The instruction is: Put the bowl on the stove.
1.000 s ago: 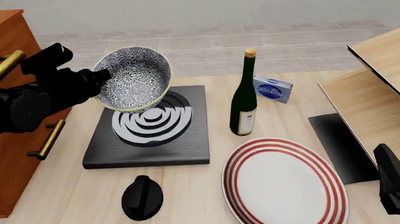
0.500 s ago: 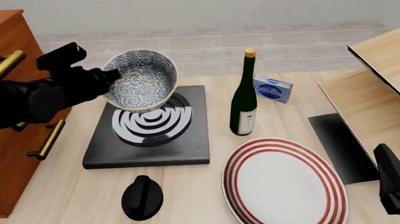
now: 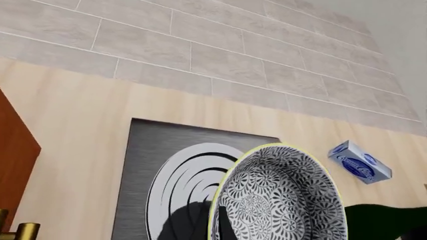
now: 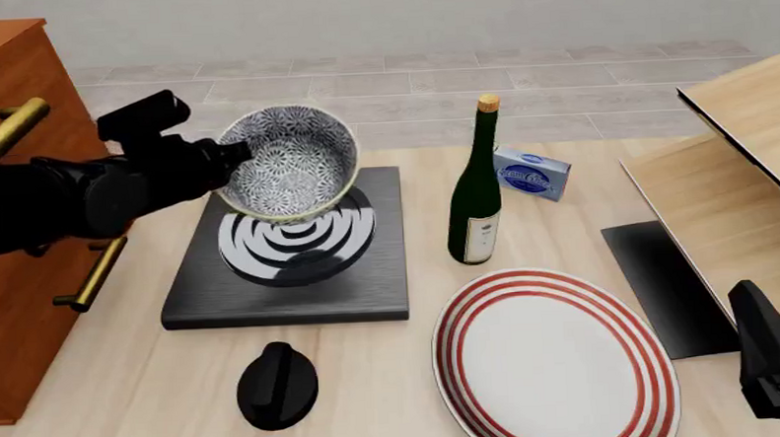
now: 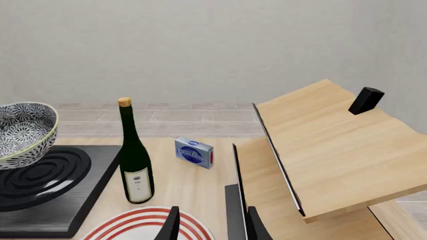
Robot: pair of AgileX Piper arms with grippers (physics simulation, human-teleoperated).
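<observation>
At the far left of the front view stands a reddish-brown wooden cabinet (image 4: 16, 245) with brass bar handles (image 4: 92, 274), flush against the bench (image 4: 562, 221), a pale light-wood surface with a faint grain. Beyond the bench's far edge runs a band of grey-beige tiles (image 4: 398, 85), and behind that a plain pale wall.

The left arm reaches in across the cabinet front, and its left gripper (image 4: 226, 159) pinches the near-left rim of the bowl (image 4: 290, 164), holding it in the air, tipped so its patterned inside faces the camera. The bowl hangs over the far part of the stove (image 4: 290, 250), above the ringed burner (image 4: 296, 237) and not resting on it; the right wrist view shows a gap between the bowl's underside and the rings. In front of the stove lies a small black knob (image 4: 278, 384).

Right of the stove stands an upright dark green bottle (image 4: 475, 190) with a cork and a pale label, and just behind and to its right a small blue box (image 4: 532, 174). Nearer the camera lies a large white plate (image 4: 554, 357) with red rings. Further right is a light-wood shelf unit (image 4: 724, 179) of slanted boards with a dark panel at its foot.

The right gripper (image 5: 210, 222) hovers low at the bench's right, its fingers (image 5: 172, 225) spread apart and holding nothing.
</observation>
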